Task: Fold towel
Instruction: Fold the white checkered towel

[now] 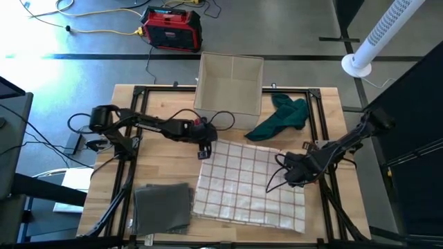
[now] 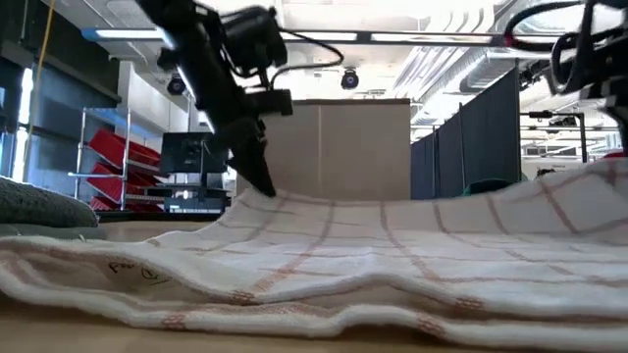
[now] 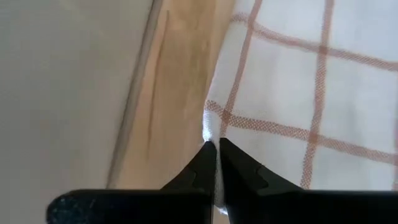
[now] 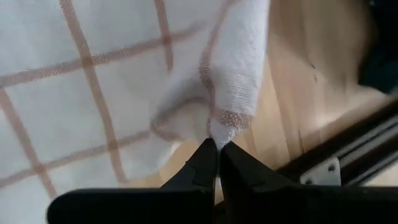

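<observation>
A white towel with red checks (image 1: 246,187) lies spread on the wooden table. My left gripper (image 1: 204,155) is at its far left corner, shut on it; the low view shows this gripper (image 2: 263,186) with the cloth rising up to it. My right gripper (image 1: 296,176) is at the towel's far right corner, also shut on cloth. In the low view the towel's right side (image 2: 579,196) stands raised above the rest, and its near part (image 2: 294,284) rests on the table. My left gripper pinches the towel's far left corner (image 3: 210,127) between its two fingers, slanting down from the table's left. That corner is lifted off the wood and the cloth slopes down from it to the table. My right gripper pinches the towel's far right corner (image 4: 225,130) between its fingertips, coming steeply from above. The cloth is bunched and curled over at the hold, and this corner is lifted off the table.
A cardboard box (image 1: 230,84) stands at the far middle of the table. A green cloth (image 1: 280,117) lies crumpled beside it at the far right. A folded grey cloth (image 1: 164,206) lies at the near left. A black frame (image 1: 325,124) runs around the table.
</observation>
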### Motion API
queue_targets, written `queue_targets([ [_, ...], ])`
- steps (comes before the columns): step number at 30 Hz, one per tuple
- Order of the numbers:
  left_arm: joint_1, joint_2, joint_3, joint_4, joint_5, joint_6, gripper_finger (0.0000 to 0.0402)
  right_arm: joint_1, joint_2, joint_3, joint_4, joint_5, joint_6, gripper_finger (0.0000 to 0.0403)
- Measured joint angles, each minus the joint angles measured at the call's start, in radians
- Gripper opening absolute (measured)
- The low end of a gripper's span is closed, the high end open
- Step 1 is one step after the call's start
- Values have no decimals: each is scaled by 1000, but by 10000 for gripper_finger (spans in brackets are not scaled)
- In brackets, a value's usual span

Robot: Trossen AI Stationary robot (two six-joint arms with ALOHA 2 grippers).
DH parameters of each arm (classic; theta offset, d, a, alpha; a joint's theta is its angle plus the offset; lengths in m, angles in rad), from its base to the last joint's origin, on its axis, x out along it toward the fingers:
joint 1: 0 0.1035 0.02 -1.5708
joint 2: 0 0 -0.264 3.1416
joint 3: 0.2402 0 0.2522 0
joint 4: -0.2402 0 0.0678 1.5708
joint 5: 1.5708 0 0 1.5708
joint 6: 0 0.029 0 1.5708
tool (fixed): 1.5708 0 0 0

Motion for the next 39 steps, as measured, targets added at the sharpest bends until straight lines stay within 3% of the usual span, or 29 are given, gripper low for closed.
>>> queue_targets([
  [5,-43,-49,15,-84,-33,-21,5,95,-83,0,-35,-4,114,0],
  [11,-124,-68,15,-151,-15,-105,5,228,-140,0,13,-90,210,0],
  [23,-382,-68,15,-36,249,-247,5,421,-148,0,588,-144,243,0],
  [27,-444,-68,15,72,310,-283,5,447,-118,0,651,-143,242,0],
  [39,-493,-32,15,74,320,-340,5,469,87,0,737,-387,183,0],
])
